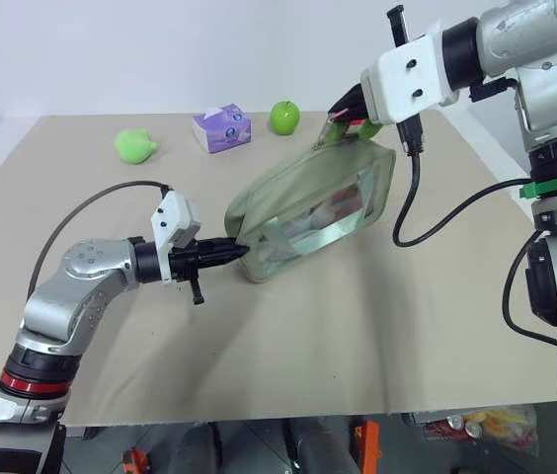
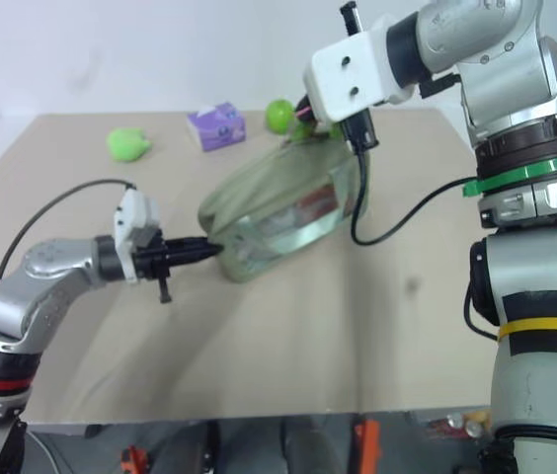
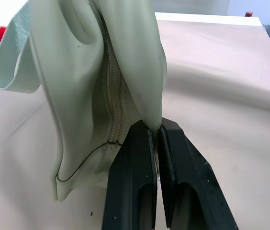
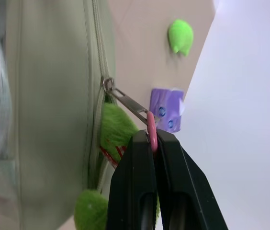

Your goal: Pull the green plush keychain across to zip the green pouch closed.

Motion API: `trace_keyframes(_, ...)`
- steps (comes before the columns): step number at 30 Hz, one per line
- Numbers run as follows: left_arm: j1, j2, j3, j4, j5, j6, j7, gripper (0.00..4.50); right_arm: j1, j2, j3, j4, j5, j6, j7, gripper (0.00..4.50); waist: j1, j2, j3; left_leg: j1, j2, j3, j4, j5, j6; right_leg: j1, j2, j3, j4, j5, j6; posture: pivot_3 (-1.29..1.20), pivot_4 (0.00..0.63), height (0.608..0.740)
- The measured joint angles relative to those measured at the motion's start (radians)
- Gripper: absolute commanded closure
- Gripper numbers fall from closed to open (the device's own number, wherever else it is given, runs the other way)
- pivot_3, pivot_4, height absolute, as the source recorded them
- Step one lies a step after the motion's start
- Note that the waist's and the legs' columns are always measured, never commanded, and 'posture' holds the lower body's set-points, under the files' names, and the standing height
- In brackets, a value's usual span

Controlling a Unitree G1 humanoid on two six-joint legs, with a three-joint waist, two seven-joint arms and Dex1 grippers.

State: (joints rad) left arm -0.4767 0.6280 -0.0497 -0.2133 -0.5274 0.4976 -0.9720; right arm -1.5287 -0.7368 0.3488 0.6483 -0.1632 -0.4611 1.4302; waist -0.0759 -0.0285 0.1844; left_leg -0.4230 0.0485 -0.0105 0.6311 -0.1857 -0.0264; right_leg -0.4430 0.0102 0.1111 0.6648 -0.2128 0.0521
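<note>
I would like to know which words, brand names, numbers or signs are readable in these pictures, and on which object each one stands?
No text can be read anywhere.
purple tissue box: a printed pattern, too small to read.
green plush keychain: red marks, too blurred to read.
green pouch: things behind its clear window, nothing legible.

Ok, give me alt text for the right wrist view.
The right end effector is shut on a pink ring linked to the green pouch zipper pull, with the green plush keychain dangling beside it.
</note>
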Motion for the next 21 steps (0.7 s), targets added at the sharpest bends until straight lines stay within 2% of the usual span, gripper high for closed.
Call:
trace_keyframes(8,-0.003,-0.012,-0.006,0.006,0.000,0.001,-0.013,4.50,0.072,-0.058,0.000,-0.045,0.005,0.015,0.021,4.43,-0.001,0.000,0.000,0.001,0.000,0.000,-0.001,0.000,0.000,0.000,0.000,0.000,0.000,0.000,0.000,0.00,0.150,0.740)
trace_keyframes(21,-0.009,-0.013,-0.013,0.023,0.003,-0.010,-0.039,4.50,0.102,-0.104,0.000,0.043,-0.084,-0.031,-0.106,4.43,-0.002,0.000,0.000,0.002,0.000,0.001,0.000,0.000,0.000,0.001,0.000,0.001,0.001,0.000,0.000,0.00,0.150,0.740)
